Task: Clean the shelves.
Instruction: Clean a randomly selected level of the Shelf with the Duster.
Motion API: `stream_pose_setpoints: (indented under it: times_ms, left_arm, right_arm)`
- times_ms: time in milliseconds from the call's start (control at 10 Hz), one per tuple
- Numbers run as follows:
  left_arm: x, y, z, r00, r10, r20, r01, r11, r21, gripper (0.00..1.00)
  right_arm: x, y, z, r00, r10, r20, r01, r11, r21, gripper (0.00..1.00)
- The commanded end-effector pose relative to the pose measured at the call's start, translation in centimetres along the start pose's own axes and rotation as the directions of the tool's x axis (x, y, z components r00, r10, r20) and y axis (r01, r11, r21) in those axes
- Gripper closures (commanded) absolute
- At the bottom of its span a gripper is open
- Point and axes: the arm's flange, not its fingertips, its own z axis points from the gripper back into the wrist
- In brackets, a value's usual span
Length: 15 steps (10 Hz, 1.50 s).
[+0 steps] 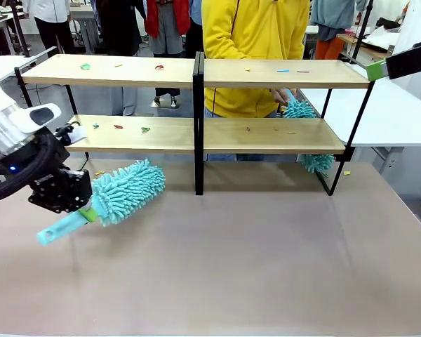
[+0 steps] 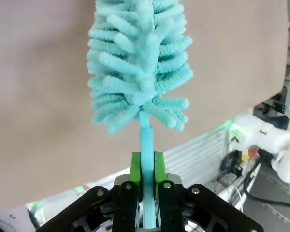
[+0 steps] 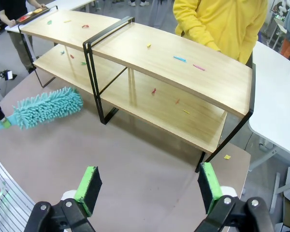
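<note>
grey-brown tabletop (image 1: 266, 267) lies under left gripper (image 2: 147, 163) clamped on teal duster (image 2: 137, 63); right gripper (image 3: 149, 186) gapes wide.

Yellow-sweatered person (image 1: 252, 56) far side; white table (image 1: 396, 119) right.

Bright, even light from above; soft shadow under light-wood two-tier shelves (image 1: 266, 74) on grey-brown worktop (image 1: 231, 267). Wrist views bow edges.

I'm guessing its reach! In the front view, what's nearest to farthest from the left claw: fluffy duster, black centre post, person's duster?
1. Fluffy duster, held in the left claw.
2. Black centre post, middle of the shelves.
3. Person's duster, far right.
</note>
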Motion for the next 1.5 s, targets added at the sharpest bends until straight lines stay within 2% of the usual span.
stream_pose_setpoints:
  times_ms: [0,300,500,600,900,1100,1400]
  left_arm:
    - [0.9,-0.8,-2.5,0.997,0.045,0.066,-0.050,0.997,0.064,1.00]
    - [4.1,-1.7,-5.7,0.982,0.126,0.141,-0.142,0.984,0.111,1.00]
    - [6.1,-1.8,-8.0,0.942,0.186,0.279,-0.229,0.965,0.130,1.00]
    - [6.9,-1.9,-8.9,0.928,0.181,0.325,-0.235,0.962,0.137,1.00]
    - [8.3,-1.6,-10.2,0.914,0.143,0.379,-0.221,0.960,0.172,1.00]
    - [8.9,-1.2,-10.6,0.923,0.155,0.351,-0.227,0.958,0.174,1.00]
    - [8.0,-1.1,-9.8,0.879,0.275,0.390,-0.368,0.911,0.187,1.00]
  right_arm:
    - [0.0,-0.1,0.0,1.000,0.000,-0.001,0.000,1.000,0.006,0.00]
    - [0.0,-0.1,0.0,1.000,0.000,-0.001,0.000,1.000,0.006,0.00]
    - [0.0,-0.1,0.0,1.000,0.000,-0.001,0.000,1.000,0.006,0.00]
    - [0.0,-0.1,0.0,1.000,0.000,-0.001,0.000,1.000,0.006,0.00]
    - [0.0,-0.1,0.0,1.000,0.000,-0.001,0.000,1.000,0.006,0.00]
    - [0.0,-0.1,0.0,1.000,0.000,-0.001,0.000,1.000,0.006,0.00]
    - [0.0,-0.1,0.0,1.000,0.000,-0.001,0.000,1.000,0.006,0.00]
